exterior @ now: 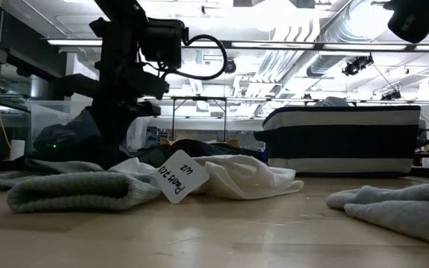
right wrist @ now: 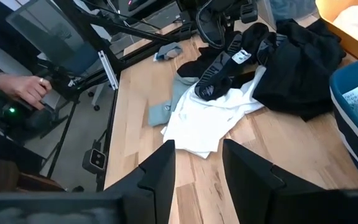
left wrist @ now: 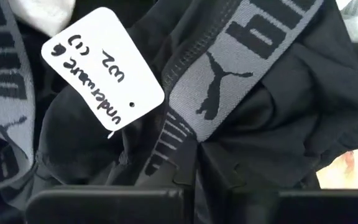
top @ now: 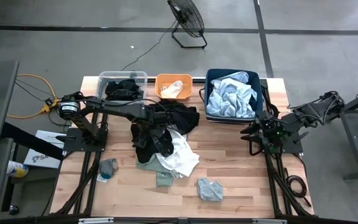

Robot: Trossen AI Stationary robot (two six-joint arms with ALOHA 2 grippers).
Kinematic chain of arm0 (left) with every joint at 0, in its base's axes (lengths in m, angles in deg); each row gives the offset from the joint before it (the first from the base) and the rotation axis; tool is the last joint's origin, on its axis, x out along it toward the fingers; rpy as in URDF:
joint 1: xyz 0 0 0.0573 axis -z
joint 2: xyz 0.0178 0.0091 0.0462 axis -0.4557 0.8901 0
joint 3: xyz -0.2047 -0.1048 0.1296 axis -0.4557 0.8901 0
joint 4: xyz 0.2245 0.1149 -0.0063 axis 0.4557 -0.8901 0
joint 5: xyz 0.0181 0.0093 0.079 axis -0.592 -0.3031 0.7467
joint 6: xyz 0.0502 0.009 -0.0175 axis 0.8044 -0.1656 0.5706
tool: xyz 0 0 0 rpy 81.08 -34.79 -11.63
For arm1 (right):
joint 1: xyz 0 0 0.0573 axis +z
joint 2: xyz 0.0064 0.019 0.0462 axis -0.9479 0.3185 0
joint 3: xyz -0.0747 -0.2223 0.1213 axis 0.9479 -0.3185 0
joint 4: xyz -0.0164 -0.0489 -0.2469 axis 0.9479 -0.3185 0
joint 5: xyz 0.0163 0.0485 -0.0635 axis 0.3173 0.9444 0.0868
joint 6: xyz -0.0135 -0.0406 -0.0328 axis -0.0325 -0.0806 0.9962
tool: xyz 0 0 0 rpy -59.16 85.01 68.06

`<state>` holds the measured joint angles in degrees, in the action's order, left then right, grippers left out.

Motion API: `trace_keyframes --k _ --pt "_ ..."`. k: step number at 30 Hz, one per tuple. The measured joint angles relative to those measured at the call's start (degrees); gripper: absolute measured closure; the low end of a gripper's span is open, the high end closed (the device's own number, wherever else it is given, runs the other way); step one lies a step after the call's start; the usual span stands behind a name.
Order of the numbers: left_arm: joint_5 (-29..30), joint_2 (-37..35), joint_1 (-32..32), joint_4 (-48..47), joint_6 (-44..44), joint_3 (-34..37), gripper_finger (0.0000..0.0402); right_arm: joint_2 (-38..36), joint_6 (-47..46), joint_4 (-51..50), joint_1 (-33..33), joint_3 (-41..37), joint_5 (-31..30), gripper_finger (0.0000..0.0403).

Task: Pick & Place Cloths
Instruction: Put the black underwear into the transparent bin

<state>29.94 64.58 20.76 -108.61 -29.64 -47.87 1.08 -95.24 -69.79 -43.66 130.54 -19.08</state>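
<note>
Left wrist view showed the left gripper (left wrist: 191,196) with jaws pinched on black underwear (left wrist: 272,118) in the pile beside the white cloth (top: 180,155). It could've dragged neighbours along (everything's tangled). Right gripper (right wrist: 197,168) waited off-pile, jaws spread.

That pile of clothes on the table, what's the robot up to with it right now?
The left tool is down in the pile mid-table, shut on black underwear that carries a white tag. A white garment lies beside it and small grey-green pieces sit apart. The right tool waits open at the table's right edge. The navy bin already holds pale blue cloth.
</note>
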Motion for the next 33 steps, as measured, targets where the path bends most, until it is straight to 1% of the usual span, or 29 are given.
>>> trace_keyframes --k 5,8,12,18,21,26,30,33 --pt "0.1 0.0 0.0 -2.5 -1.0 -0.2 0.0399 0.0 2.6 0.0 0.0 0.0 0.0 0.0279" --pt "0.1 0.0 0.0 -4.7 -1.7 -1.4 0.0400 0.0 3.6 0.0 0.0 0.0 0.0 0.0279" --pt "0.6 0.0 0.0 -6.8 -1.8 -4.6 0.0401 0.0 3.6 0.0 0.0 0.0 0.0 0.0279" --pt "0.7 0.0 0.0 -11.1 -3.2 -11.8 0.0401 0.0 3.7 0.0 0.0 0.0 0.0 0.0279" --pt "0.7 0.0 0.0 -14.4 -5.1 -16.6 0.0401 0.0 3.7 0.0 0.0 0.0 0.0 0.0279" --pt "1.1 0.0 0.0 -22.2 -11.6 -27.8 0.0401 0.0 3.7 0.0 0.0 0.0 0.0 0.0279" --pt "5.0 0.0 0.0 -29.2 -16.3 -38.4 0.0402 0.0 3.7 0.0 0.0 0.0 0.1 0.0279" --pt "9.1 0.0 0.0 -33.8 -18.6 -46.5 0.0401 0.0 3.7 0.0 0.0 0.0 0.1 0.0279"
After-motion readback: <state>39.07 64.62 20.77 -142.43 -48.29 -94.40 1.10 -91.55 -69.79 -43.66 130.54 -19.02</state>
